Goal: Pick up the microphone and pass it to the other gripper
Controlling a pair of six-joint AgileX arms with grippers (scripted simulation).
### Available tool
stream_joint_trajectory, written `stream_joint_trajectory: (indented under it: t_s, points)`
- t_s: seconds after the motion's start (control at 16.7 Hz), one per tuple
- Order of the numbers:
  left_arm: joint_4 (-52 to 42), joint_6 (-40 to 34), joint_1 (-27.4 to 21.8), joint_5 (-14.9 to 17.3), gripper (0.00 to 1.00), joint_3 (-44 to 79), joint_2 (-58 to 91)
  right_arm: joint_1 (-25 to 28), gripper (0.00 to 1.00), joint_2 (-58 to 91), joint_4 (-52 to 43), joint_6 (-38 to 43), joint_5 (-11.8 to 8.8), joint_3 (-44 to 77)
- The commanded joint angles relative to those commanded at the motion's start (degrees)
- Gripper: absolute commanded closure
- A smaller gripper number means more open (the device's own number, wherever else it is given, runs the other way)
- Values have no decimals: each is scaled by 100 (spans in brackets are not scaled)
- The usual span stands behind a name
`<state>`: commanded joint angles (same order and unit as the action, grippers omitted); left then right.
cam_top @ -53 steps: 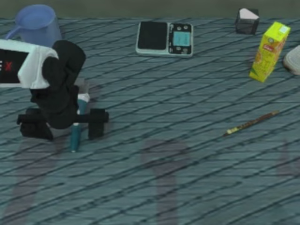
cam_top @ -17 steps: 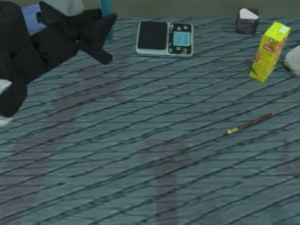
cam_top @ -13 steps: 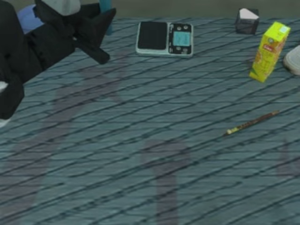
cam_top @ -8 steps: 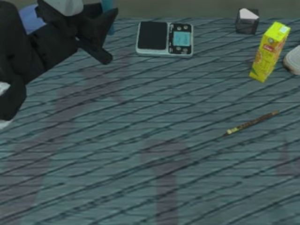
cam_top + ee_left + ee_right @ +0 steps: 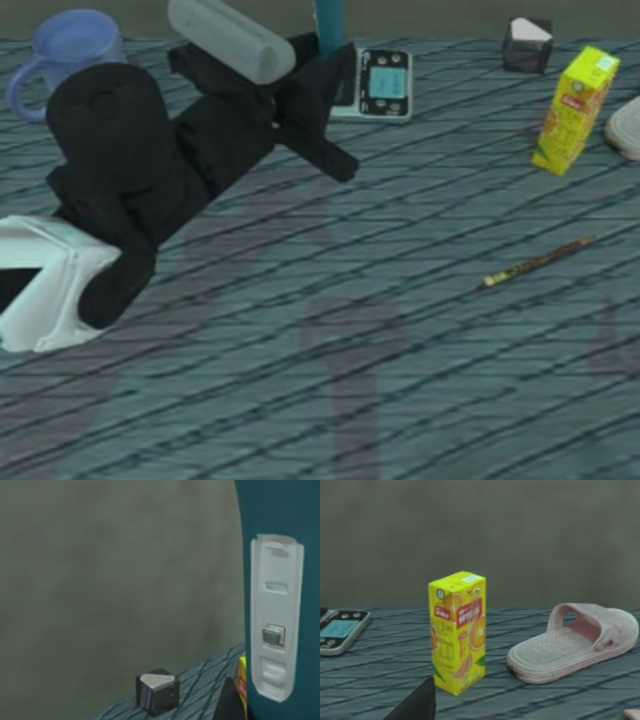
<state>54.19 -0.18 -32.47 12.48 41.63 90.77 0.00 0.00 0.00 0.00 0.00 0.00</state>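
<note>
The microphone's teal handle (image 5: 328, 22) sticks up at the back of the top view, left of centre; its head is hidden. My left gripper (image 5: 312, 72), topped by a pale grey capsule block (image 5: 230, 40), is shut on it, held high above the table. The left wrist view is filled on one side by the teal handle (image 5: 300, 510) with its white switch (image 5: 275, 620). My right arm is out of the top view. Of the right gripper, only one dark fingertip (image 5: 419, 705) shows in its wrist view.
Along the back stand a blue mug (image 5: 70, 45), a scale (image 5: 385, 85), a small black box (image 5: 527, 45), a yellow juice carton (image 5: 573, 110) and a pale slipper (image 5: 625, 128). A brown pencil (image 5: 538, 262) lies at the right.
My left arm has swung to the right from the back left corner, carrying the microphone toward the table's middle. The blue mug is uncovered again.
</note>
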Motion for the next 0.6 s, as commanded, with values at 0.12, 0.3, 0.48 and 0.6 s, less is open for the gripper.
stream_joint_trajectory:
  t_s: [0.12, 0.3, 0.48, 0.6]
  points:
    - [149, -20, -271, -272, 100, -65, -35, 0, 0, 0, 0, 0, 0, 0]
    - [177, -23, -317, -319, 100, -78, -43, 0, 0, 0, 0, 0, 0, 0]
    - [170, -21, -307, -311, 100, -68, -31, 0, 0, 0, 0, 0, 0, 0]
    - [177, -23, -317, -319, 100, -78, -43, 0, 0, 0, 0, 0, 0, 0]
